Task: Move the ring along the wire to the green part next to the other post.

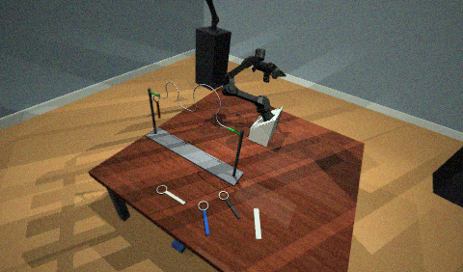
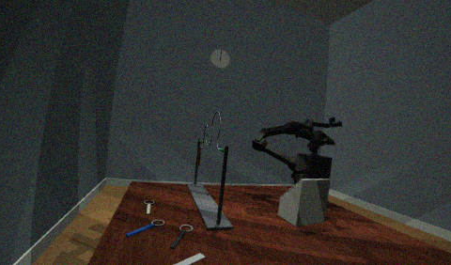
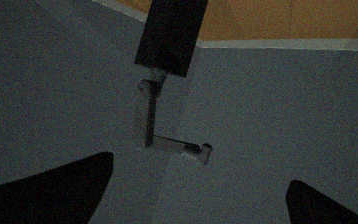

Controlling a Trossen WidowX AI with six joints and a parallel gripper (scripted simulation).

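Observation:
The ring with the orange handle (image 1: 157,105) (image 2: 198,156) hangs on the green part of the wire (image 1: 155,94) next to the far left post (image 1: 151,113). The thin grey wire (image 1: 198,92) (image 2: 215,124) curls across to the other green part (image 1: 235,131) (image 2: 221,149) at the near post (image 1: 238,154) (image 2: 222,188). Both posts stand on a grey base plate (image 1: 193,154) (image 2: 204,204). My gripper (image 1: 275,73) (image 2: 335,123) (image 3: 200,176) is open and empty. It is held high behind the wire, far from the ring, and faces the wall.
The arm stands on a white pedestal (image 1: 262,130) (image 2: 304,202). A tall black box (image 1: 212,55) (image 3: 172,35) stands behind the table. Loose on the front of the table lie a white-handled ring (image 1: 170,193), a blue-handled ring (image 1: 204,217), a dark-handled ring (image 1: 229,204) and a white bar (image 1: 257,223).

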